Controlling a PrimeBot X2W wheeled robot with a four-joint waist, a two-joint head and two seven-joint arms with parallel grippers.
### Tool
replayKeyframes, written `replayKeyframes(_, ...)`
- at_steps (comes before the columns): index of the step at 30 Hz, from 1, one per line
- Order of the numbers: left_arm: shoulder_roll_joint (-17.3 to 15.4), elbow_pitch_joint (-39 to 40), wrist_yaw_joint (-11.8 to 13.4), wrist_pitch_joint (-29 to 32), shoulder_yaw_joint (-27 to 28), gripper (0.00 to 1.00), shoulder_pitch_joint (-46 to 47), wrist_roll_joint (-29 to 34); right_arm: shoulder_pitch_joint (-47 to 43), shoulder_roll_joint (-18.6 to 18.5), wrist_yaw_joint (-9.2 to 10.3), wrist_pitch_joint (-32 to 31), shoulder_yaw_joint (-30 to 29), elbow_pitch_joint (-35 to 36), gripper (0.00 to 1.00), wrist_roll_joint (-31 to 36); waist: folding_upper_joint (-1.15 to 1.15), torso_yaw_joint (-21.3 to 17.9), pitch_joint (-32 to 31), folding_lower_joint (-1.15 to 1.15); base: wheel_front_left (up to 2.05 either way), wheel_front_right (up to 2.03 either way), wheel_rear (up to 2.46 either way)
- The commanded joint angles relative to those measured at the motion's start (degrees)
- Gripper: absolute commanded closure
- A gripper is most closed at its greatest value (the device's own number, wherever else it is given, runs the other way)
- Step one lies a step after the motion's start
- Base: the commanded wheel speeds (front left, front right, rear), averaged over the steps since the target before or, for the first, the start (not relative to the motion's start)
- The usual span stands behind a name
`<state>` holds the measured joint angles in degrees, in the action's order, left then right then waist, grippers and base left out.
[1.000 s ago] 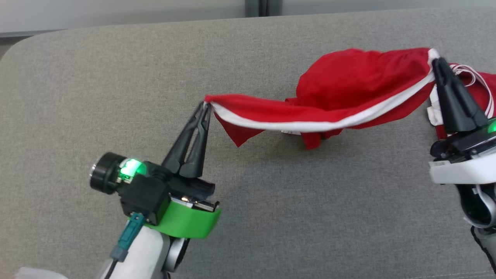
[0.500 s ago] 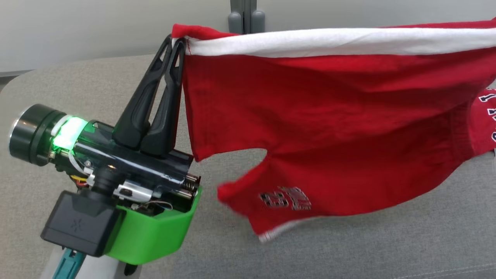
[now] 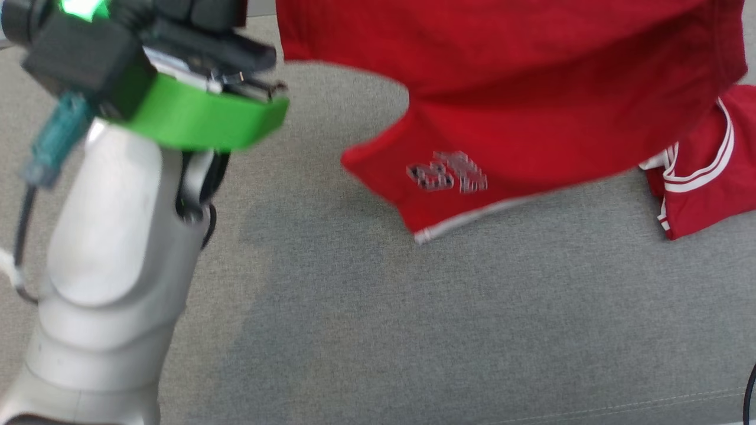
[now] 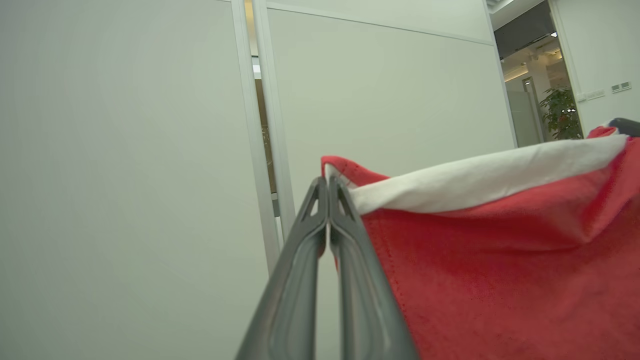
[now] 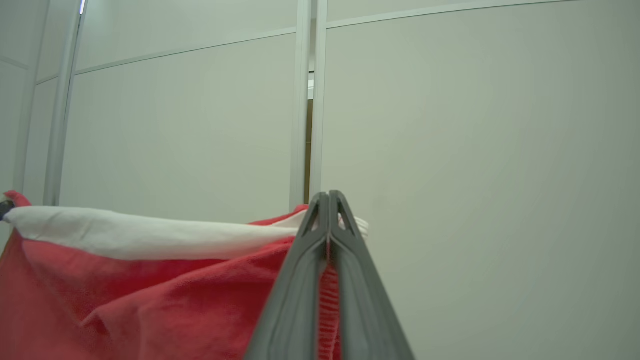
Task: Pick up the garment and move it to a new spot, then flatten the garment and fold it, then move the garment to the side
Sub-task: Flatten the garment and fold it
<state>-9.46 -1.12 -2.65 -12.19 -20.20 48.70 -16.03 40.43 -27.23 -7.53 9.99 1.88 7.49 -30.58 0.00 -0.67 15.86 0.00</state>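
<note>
Red garment [image 3: 531, 88] hangs lifted; left gripper [image 4: 327, 182] and right gripper [image 5: 329, 196] clamp its band [image 4: 475, 175]. I have placing, flattening, folding left.

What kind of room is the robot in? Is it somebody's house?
Probably an office, not a house. Pale partition wall panels stand behind, a potted plant sits past an open doorway, and the robot works over a grey fabric-covered surface.

We are looking at a grey fabric surface [image 3: 378, 330]; a red, white-striped cloth [image 3: 703, 177] is lying on its right side.
</note>
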Motion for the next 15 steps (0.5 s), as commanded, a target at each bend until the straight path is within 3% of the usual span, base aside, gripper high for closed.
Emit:
replayKeyframes(1, 0.68, -4.36, -0.68, -0.97, 1.31, 1.00, 4.75, -1.02, 5.31, 0.16, 0.09, 0.66, 1.59, -3.29, 1.00, -0.68, 0.00, 0.27, 5.18, 0.00, 0.00, 0.00, 0.00)
replayKeyframes(9, 2.80, -31.78, -1.85, -2.96, 8.42, 1.00, 22.65, -3.84, 28.10, 6.51, 0.10, 3.56, 11.50, -29.20, 1.00, -3.05, 0.00, -0.41, 6.41, 0.00, 0.00, 0.00, 0.00)
replayKeyframes(15, 4.02, -49.49, -0.70, -2.98, 11.53, 1.00, 20.73, -4.86, 31.96, 12.28, 0.10, 4.42, 19.05, -48.19, 1.00, -3.43, 0.00, -1.58, 6.09, 0.00, 0.00, 0.00, 0.00)
